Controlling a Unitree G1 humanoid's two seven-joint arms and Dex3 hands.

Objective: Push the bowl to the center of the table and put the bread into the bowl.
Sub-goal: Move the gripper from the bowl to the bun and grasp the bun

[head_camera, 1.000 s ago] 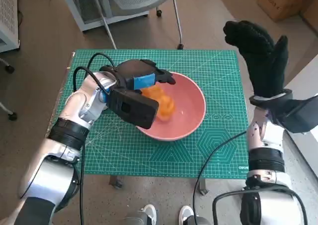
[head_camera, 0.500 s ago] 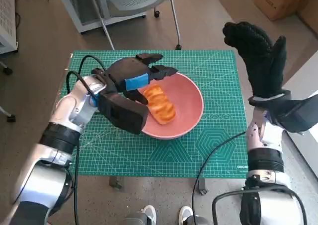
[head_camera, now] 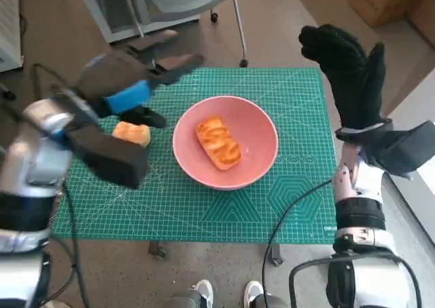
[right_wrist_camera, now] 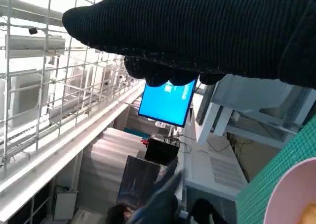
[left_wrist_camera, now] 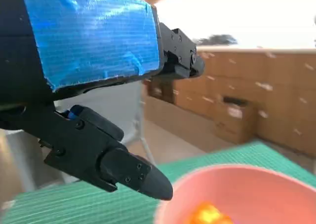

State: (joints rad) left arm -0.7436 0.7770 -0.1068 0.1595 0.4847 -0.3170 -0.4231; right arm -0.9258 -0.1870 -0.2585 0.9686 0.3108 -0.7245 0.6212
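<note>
Head view: a pink bowl (head_camera: 225, 142) stands near the middle of the green cutting mat (head_camera: 299, 206) that covers the table, and a glazed, golden piece of bread (head_camera: 218, 142) lies inside it, on the bowl's floor and slightly toward its left side. Both parts of the task therefore appear complete for this piece, in so far as the bowl's placement can be judged from above. A second, smaller orange bread piece (head_camera: 132, 133) rests on the mat to the left of the bowl, apart from its rim and just beside the left hand's lower fingers; whether it also belongs in the bowl cannot be told from the task sentence. The left hand (head_camera: 129, 83) is raised above the mat's far left corner, blurred, its fingers spread and holding nothing. The right hand (head_camera: 346, 73) stands upright over the mat's far right edge, fingers extended and close together, likewise holding nothing and well apart from the bowl. The left wrist view confirms the separated fingers, with the bowl's rim and a glimpse of bread beneath them.
</note>
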